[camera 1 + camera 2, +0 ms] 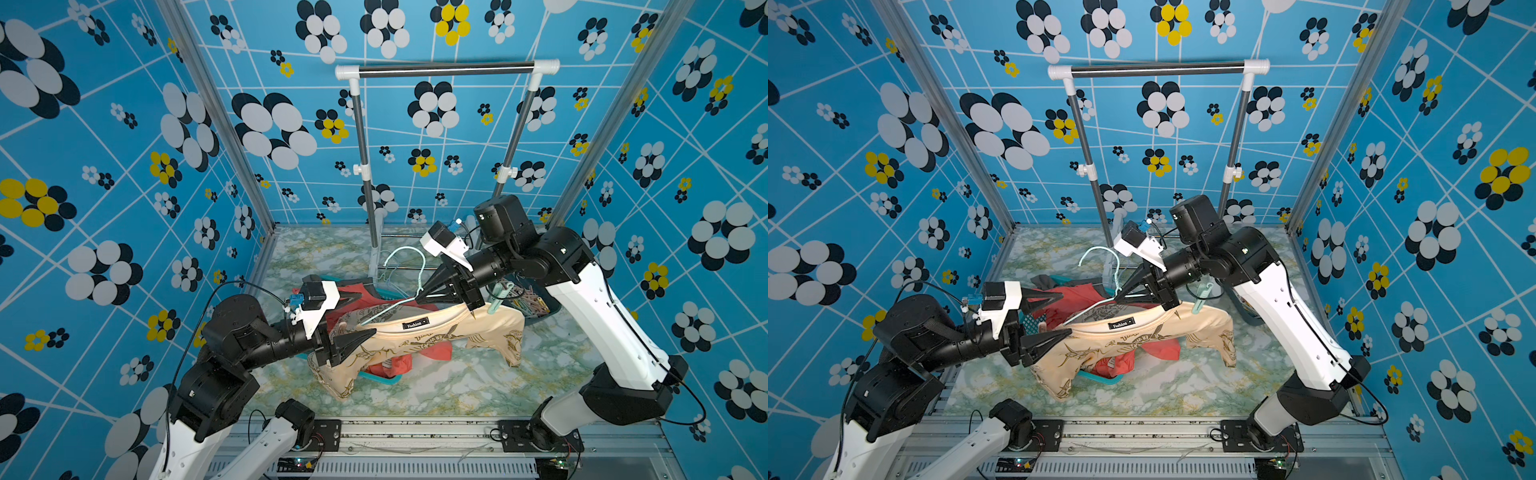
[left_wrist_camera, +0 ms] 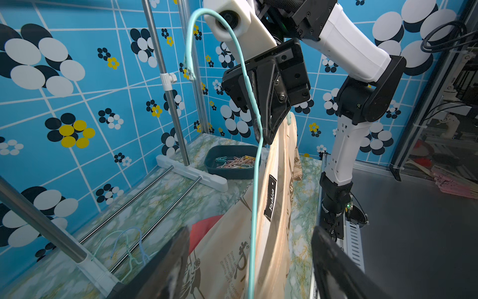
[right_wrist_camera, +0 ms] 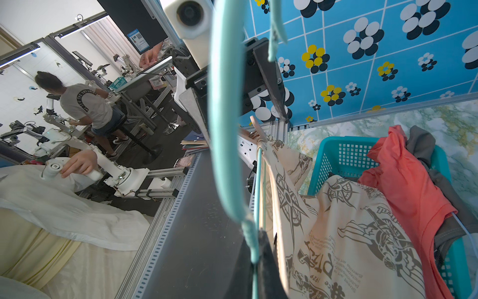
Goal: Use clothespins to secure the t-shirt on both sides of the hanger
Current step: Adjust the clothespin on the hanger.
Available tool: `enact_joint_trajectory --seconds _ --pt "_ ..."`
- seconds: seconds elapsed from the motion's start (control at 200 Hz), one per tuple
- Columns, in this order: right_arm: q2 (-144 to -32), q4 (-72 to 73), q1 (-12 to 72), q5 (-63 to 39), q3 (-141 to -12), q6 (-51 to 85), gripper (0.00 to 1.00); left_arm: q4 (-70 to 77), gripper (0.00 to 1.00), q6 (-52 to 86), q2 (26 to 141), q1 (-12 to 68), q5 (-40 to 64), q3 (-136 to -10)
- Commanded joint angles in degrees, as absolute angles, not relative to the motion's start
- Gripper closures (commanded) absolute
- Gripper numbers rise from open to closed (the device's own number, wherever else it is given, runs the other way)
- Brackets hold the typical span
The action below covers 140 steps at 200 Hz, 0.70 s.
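Step in hand: pinning the second, left side of the t-shirt (image 1: 386, 349).

Right gripper (image 1: 419, 297): jaws together, clamped on the mint wire hanger (image 3: 223, 129) at the base of its hook. It holds hanger and shirt up above the surface (image 1: 457, 386).

A mint clothespin (image 1: 496, 306) sits just behind the right gripper, on the shoulder at that end of the hanger. The right side looks done.

Left gripper (image 1: 369, 313): jaws well apart, one behind and one in front of the opposite shoulder end. Cloth and wire run between them in the left wrist view.

A beige clothespin (image 3: 258, 129) stands at that shoulder end, close under one left finger in the right wrist view. I cannot tell whether it bites both cloth and wire, or whether the fingers touch it.

Spare clothespins lie in the dark tray (image 2: 232, 174) beyond the right gripper.

Judgement: task nearly finished if the beige pin holds.

Next move calls for:
- drawing the left gripper straight back off the shoulder without dragging the cloth;
- a steady, level hold by the right gripper;
- a fresh pin from the tray if the beige one slips.
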<state>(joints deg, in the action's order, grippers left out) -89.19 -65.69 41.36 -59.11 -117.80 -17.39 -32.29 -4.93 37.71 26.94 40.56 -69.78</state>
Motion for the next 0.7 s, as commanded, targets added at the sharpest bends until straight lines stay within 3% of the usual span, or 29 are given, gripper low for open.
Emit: enact_joint_trajectory --seconds 0.0,0.1,0.205,0.46,0.535,0.695 --pt "-88.15 -66.48 41.22 -61.96 -119.00 -17.77 1.00 -29.40 0.19 -3.74 37.97 26.28 43.34 -69.20" --pt "-88.15 -66.36 41.17 -62.01 -119.26 -17.61 1.00 -29.51 0.09 -3.78 38.29 25.85 44.49 -69.42" --pt "-87.85 -66.29 41.20 -62.05 -119.11 -17.76 1.00 -29.44 0.07 -3.48 38.93 25.32 46.26 -69.68" --pt "-87.80 -66.54 41.19 -62.23 -118.92 -18.07 1.00 -27.29 0.28 -1.66 39.45 24.28 48.24 -69.12" --pt "-87.67 -66.56 41.17 -62.05 -118.83 -18.11 1.00 -27.63 0.28 -1.31 39.53 24.01 48.43 -69.37" --pt "-87.19 -66.70 41.20 -61.98 -118.77 -18.47 1.00 -31.80 0.04 -3.49 38.93 23.05 46.89 -70.99"
